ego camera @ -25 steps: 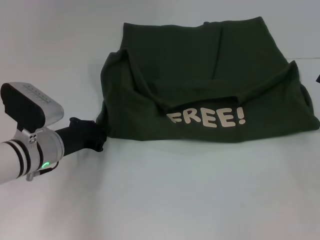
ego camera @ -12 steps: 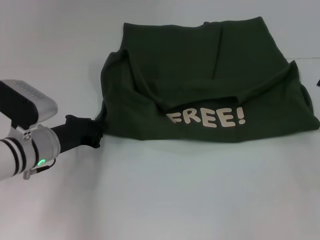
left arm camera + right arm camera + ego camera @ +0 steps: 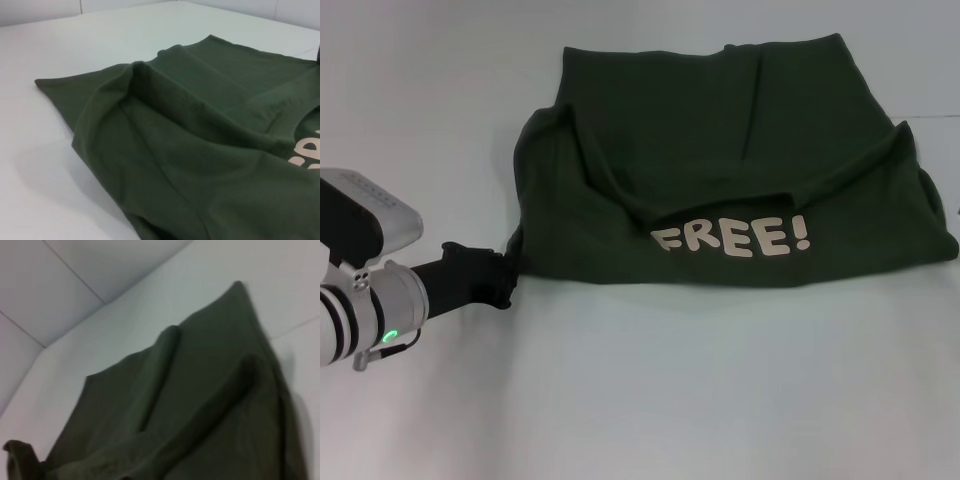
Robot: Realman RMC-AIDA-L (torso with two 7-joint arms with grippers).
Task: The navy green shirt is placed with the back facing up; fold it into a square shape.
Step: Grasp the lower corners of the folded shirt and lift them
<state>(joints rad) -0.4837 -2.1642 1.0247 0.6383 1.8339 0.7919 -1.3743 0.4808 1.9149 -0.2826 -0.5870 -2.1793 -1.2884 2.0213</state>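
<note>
The navy green shirt (image 3: 740, 160) lies rumpled and partly folded on the white table, with a cream "FREE!" print (image 3: 732, 238) facing up along its near edge. My left gripper (image 3: 502, 272) is at the shirt's near left corner, low on the table. The fabric there is drawn into a small point at the black fingertips, so the gripper looks shut on that corner. In the left wrist view, the shirt (image 3: 200, 150) fills the picture close up, with its folds. The right wrist view shows the shirt (image 3: 200, 405) from farther off. The right gripper itself is out of view.
The white table (image 3: 670, 400) spreads out wide in front of the shirt and to its left. A pale wall with panel seams (image 3: 75, 275) stands behind the table.
My left gripper has drawn back to the left along the table. The shirt's left edge and near left corner have shifted slightly left with it.
</note>
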